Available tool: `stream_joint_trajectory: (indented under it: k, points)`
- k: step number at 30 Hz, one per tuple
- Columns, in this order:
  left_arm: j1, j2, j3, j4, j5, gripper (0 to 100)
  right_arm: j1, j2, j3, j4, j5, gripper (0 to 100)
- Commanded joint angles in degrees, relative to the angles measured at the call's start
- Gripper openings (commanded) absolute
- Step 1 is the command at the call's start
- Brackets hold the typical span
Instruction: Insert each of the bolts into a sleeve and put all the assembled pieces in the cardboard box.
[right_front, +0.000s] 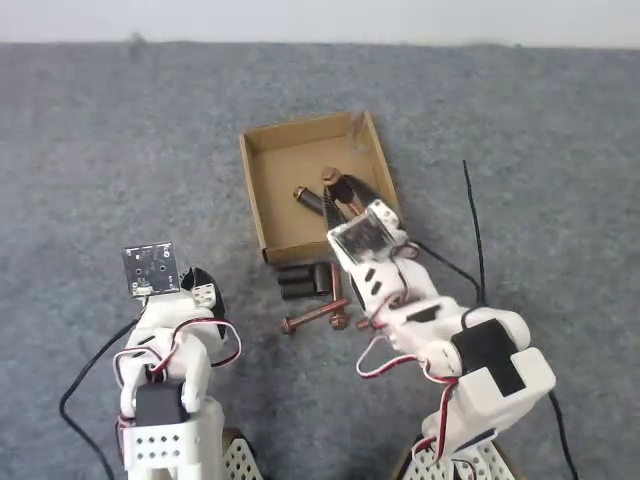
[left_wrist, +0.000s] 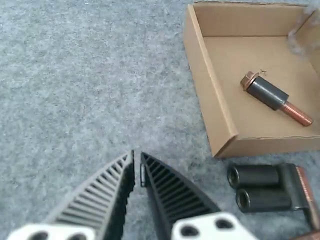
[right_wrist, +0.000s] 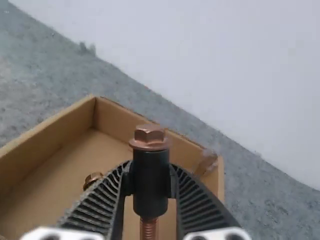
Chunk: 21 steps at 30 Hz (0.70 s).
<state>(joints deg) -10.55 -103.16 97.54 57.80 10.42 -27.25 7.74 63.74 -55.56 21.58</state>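
Observation:
My right gripper (right_front: 346, 197) hangs over the cardboard box (right_front: 262, 185), shut on an assembled piece (right_wrist: 149, 150): a copper bolt inside a black sleeve, head pointing away from the wrist. A second assembled piece (left_wrist: 272, 97) lies on the box floor, and its bolt head (right_wrist: 92, 179) peeks out beside my right fingers. Three loose black sleeves (right_front: 300, 280) lie just outside the box's near wall, with copper bolts (right_front: 315, 318) next to them. My left gripper (left_wrist: 136, 170) is shut and holds nothing, low over the carpet to the left of the sleeves (left_wrist: 255, 176).
Grey carpet covers the whole table. A black cable (right_front: 475, 235) runs along the carpet to the right of the right arm. A pale wall stands behind the box's far side (right_wrist: 200, 60).

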Motion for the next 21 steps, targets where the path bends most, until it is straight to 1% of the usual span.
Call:
stream_joint_trajectory:
  k: [1,5,10,12,16,21]
  points:
    - [-0.35,-1.05,-1.01,0.26,-0.53,2,0.75,-5.58,-8.79,11.82,3.16,0.6]
    - [-0.35,-1.05,-1.01,0.26,-0.53,2,0.66,-5.23,-16.35,28.09,6.33,0.6]
    - [-0.26,-1.05,-1.01,0.18,-0.53,2,0.57,-5.05,-27.34,49.45,6.51,0.6]
    - [-0.26,-1.05,-1.01,0.18,-0.53,2,0.57,-5.05,-32.09,56.48,6.51,0.6]
    - [-0.26,-1.05,-1.01,0.26,-0.53,2,0.40,-4.09,-40.79,65.98,6.51,0.6]
    - [-0.26,-1.05,-1.01,0.26,-0.53,2,0.40,2.24,-50.55,74.86,6.51,0.6]
